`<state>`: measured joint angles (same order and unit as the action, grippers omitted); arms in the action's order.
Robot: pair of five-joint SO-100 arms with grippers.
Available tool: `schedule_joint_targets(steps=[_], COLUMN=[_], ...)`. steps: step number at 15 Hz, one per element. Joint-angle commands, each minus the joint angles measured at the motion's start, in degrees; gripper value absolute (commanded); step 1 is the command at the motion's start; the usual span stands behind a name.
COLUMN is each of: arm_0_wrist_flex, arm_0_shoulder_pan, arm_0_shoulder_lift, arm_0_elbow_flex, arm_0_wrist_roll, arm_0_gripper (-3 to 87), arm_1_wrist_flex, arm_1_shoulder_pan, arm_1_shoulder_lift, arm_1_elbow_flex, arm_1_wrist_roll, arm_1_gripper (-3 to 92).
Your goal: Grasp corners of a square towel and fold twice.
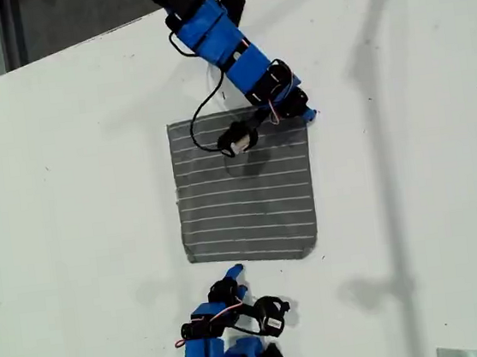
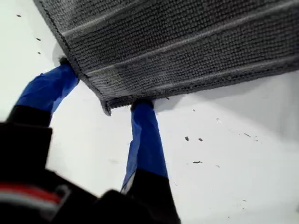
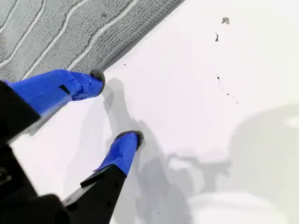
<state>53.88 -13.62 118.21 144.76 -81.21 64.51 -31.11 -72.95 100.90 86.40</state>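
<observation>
Have my first claw [image 2: 105, 86] spread wide at one corner [image 2: 106, 108] of the towel [image 2: 187, 42], a blue finger on either side of the hemmed tip. See both fingertips [image 2: 142, 106] meet the hem and slip out of sight under its edge, with nothing pinched between them. Find that corner only in the first wrist view. In the exterior view, lose it beneath the arm's blue wrist, where my first claw [image 1: 304, 112] sits at the towel's far corner on that view's right.

Have my second claw [image 3: 116, 107] parted too, with bare white bench [image 3: 224, 140] between its fingers. Note one fingertip [image 3: 97, 76] just beside the towel's [image 3: 56, 28] hemmed edge, the other well clear of the cloth; cannot tell whether the nearer tip touches the hem.

Get the whole layout from the exterior view alone: towel [image 1: 246, 203] flat and unfolded on the bench [image 1: 69, 206], stripes running across, lying between the two claws, my second claw [image 1: 231, 276] just off the edge opposite my first claw. Spot small dark specks on the bench in all the views.
</observation>
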Motion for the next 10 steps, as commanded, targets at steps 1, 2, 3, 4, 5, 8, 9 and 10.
schedule_joint_targets(steps=[1, 2, 3, 4, 5, 8, 9, 10], arm_0_wrist_flex=[-0.7, -0.8, -0.9, -1.2, 1.3, 14.9, 14.8, 13.9], arm_0_shoulder_pan=[0.4, 0.5, 1.2, 4.0, 7.9, 17.6, 20.9, 24.3], arm_0_shoulder_lift=[0.2, 0.2, 0.2, 0.1, -2.3, -13.8, -16.2, -18.4], arm_0_elbow_flex=[-0.3, -0.3, -0.5, -1.8, -6.7, -28.0, -31.1, -33.0], arm_0_wrist_roll=[-0.2, -0.2, -0.3, -0.9, -2.3, -4.7, -5.4, -7.3], arm_0_gripper=[21.9, 21.8, 21.4, 21.4, 21.5, 22.1, 22.6, 23.1], arm_1_wrist_flex=[0.6, 1.0, 2.2, 3.3, 3.6, 3.5, 3.7, 3.8], arm_1_shoulder_pan=[2.1, 2.9, 3.2, 3.3, 3.3, 3.0, 2.6, 2.4], arm_1_shoulder_lift=[2.3, 2.3, 2.4, 2.5, 2.5, 3.3, 3.3, 3.3], arm_1_elbow_flex=[-4.6, -4.7, -5.4, -6.0, -6.2, -6.2, -6.2, -6.2], arm_1_wrist_roll=[-2.1, -2.1, -2.1, -2.1, -1.9, -1.6, -1.5, -1.1], arm_1_gripper=[9.5, -0.1, -0.1, -0.1, -0.1, -0.1, -0.1, -0.1])
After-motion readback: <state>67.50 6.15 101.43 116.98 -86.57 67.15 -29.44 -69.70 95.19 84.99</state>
